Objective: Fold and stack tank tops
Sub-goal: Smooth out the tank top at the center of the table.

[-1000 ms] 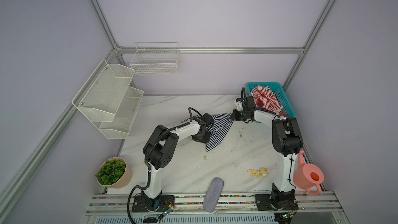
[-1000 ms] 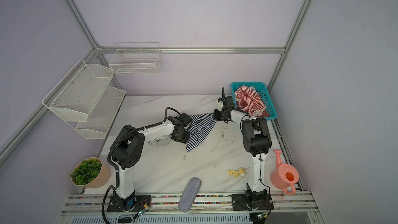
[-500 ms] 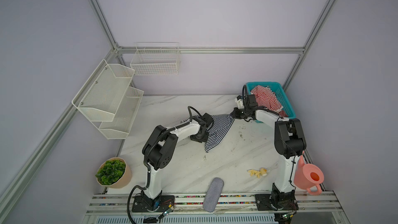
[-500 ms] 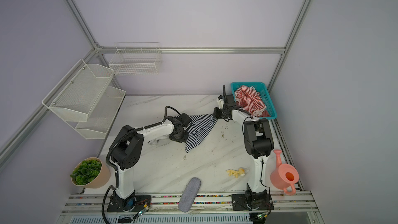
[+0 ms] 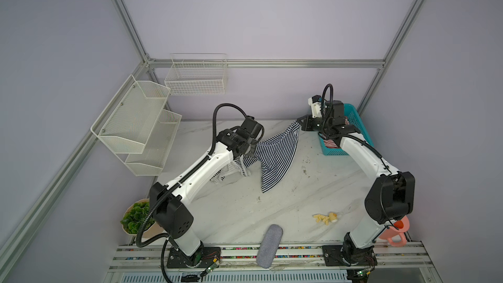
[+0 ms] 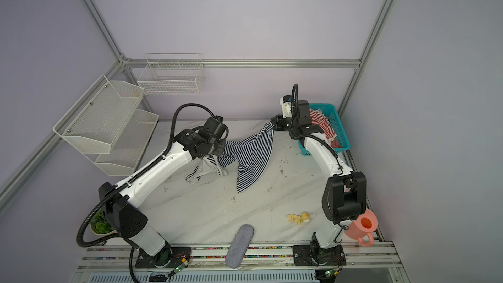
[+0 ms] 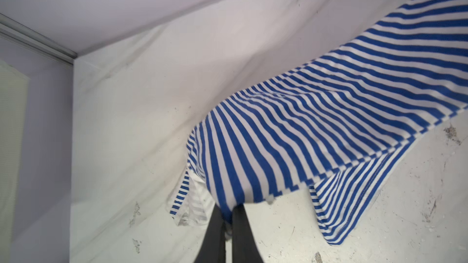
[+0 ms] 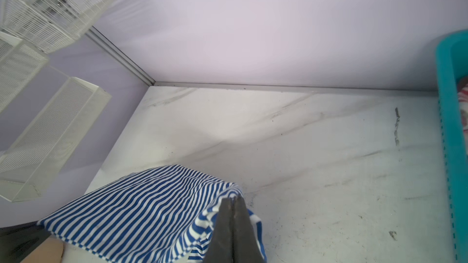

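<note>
Right now I judge the step as spreading the navy tank top [image 5: 275,156] out before its first fold. In both top views it hangs stretched between my two arms above the worktop [image 5: 245,213], and I cannot tell whether its lower tip touches. The red tank top [image 6: 319,121] waits in the teal basket [image 6: 341,132]. Left wrist view: the left fingers [image 7: 214,226] are clenched on a bunched edge, with cloth fanning away from their tips. Right wrist view: the right fingers [image 8: 224,220] pinch a striped corner, with fabric draping off to one side. Next, I think, I must lower both grips evenly and keep tension so the shirt lands flat.
</note>
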`<control>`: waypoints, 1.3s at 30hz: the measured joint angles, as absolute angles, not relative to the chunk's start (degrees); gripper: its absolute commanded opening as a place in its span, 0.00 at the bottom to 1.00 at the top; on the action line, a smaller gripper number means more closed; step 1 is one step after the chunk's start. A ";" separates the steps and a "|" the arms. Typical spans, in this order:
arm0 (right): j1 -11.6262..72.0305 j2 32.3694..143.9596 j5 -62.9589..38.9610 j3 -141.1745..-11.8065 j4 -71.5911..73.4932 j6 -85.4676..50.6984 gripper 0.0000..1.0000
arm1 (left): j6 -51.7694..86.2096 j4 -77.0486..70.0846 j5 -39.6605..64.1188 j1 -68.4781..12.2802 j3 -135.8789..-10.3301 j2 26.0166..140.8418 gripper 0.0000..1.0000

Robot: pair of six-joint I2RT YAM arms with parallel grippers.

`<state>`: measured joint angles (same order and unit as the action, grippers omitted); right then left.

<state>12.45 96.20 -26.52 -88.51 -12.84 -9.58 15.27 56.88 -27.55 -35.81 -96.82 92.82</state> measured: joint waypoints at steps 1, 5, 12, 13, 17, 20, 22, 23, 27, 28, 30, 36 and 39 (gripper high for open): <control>12.47 94.98 -26.39 -88.82 -12.84 -9.56 0.00 | 14.57 57.04 -28.25 -35.81 -97.12 91.44 0.00; 12.47 89.91 -26.04 -89.71 -12.88 -9.58 0.00 | 11.57 57.80 -29.39 -35.81 -98.00 85.76 0.00; 12.47 80.86 -26.65 -90.52 -12.29 -10.13 0.00 | 7.49 57.65 -26.35 -36.01 -98.06 73.67 0.00; 12.49 79.96 -26.96 -90.52 -12.10 -10.28 0.00 | 6.94 57.25 -25.71 -36.10 -98.06 72.10 0.00; 12.53 78.61 -28.23 -90.52 -11.00 -10.92 0.00 | 5.28 55.55 -25.06 -36.14 -98.04 69.01 0.00; 12.51 79.40 -28.27 -90.52 -10.96 -11.16 0.00 | 4.73 54.70 -25.30 -36.14 -97.97 69.91 0.00; 12.51 80.62 -28.08 -90.54 -10.96 -11.29 0.00 | 4.40 54.39 -25.39 -36.12 -97.97 71.99 0.00; 12.51 81.19 -28.10 -90.63 -11.03 -11.31 0.00 | 4.23 54.37 -25.34 -36.10 -98.00 73.03 0.00; 12.40 83.05 -28.08 -91.61 -11.90 -11.57 0.00 | 3.79 54.59 -22.39 -36.05 -98.04 77.19 0.00; 12.40 82.81 -28.10 -91.68 -12.10 -11.64 0.00 | 3.84 54.70 -20.93 -36.05 -98.04 77.56 0.00; 12.40 81.67 -28.12 -91.72 -12.36 -11.94 0.00 | 3.86 54.96 -17.80 -36.07 -98.06 77.41 0.00; 12.40 72.53 -28.21 -91.59 -12.53 -12.71 0.00 | 4.54 54.78 -7.75 -36.69 -98.41 72.27 0.00; 12.40 67.81 -28.40 -91.61 -12.10 -13.02 0.00 | 5.34 54.02 -3.70 -37.34 -99.22 68.95 0.00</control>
